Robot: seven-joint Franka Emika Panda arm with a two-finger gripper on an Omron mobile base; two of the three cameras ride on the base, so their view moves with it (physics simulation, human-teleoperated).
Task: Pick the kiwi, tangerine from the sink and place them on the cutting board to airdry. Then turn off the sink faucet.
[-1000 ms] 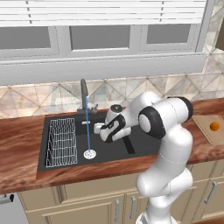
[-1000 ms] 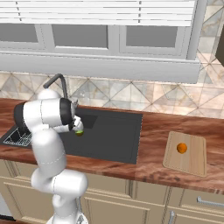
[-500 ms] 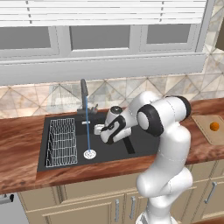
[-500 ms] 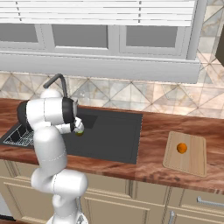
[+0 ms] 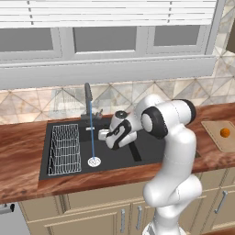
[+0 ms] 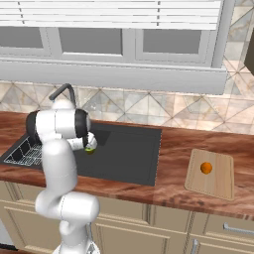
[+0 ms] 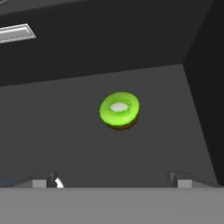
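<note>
I saw the kiwi as bright lime green with a pale whitish oval at its centre and a darker brownish edge below, lying on the dull black floor of the sink. The tangerine was a plain bright orange on the light tan cutting board, whose rim ran a shade darker. The counter showed reddish brown wood with streaky grain. The sink faucet was dark grey, with a thin blue stream under it. Behind, the wall tiles carried a beige and grey triangle pattern. The wire rack looked silvery grey.
</note>
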